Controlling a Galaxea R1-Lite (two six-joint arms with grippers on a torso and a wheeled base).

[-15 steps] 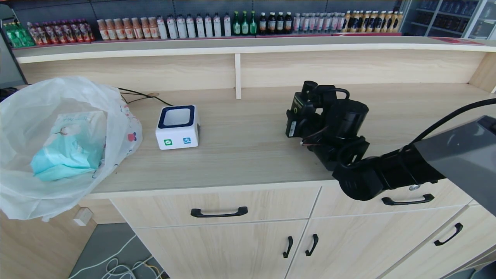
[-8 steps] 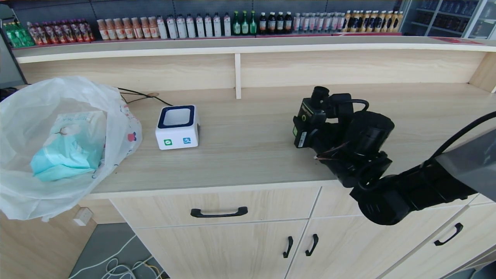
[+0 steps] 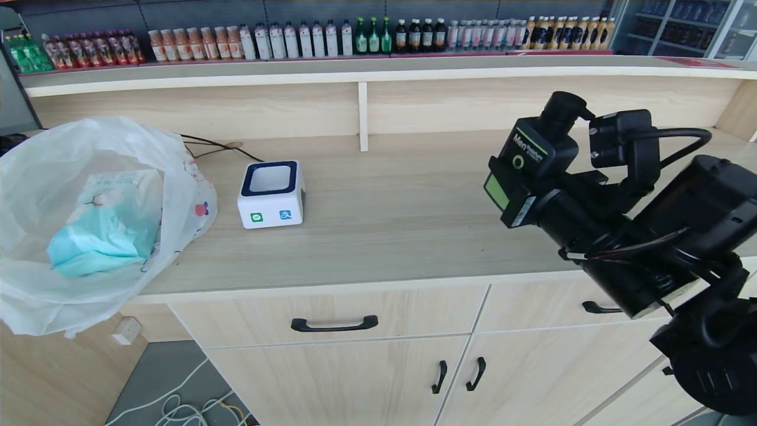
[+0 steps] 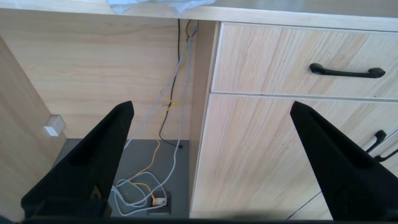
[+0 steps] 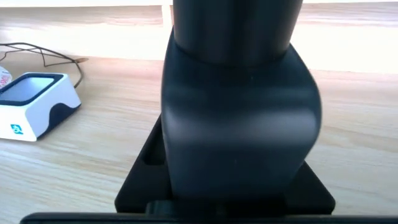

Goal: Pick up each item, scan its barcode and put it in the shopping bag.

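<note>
Drink bottles stand in a long row on the far shelf, and in front of you is a wooden counter. Your right gripper is closed tight on a black bottle with a green label. It holds the bottle up over the right side of the counter, tipped to one side. A white scanner sits on the counter, well apart from the black bottle. The shopping bag is open at the left end, with a blue-green pack inside. Your left gripper is down low by the drawers, above cables on the floor. Its fingers are spread wide with nothing between them
</note>
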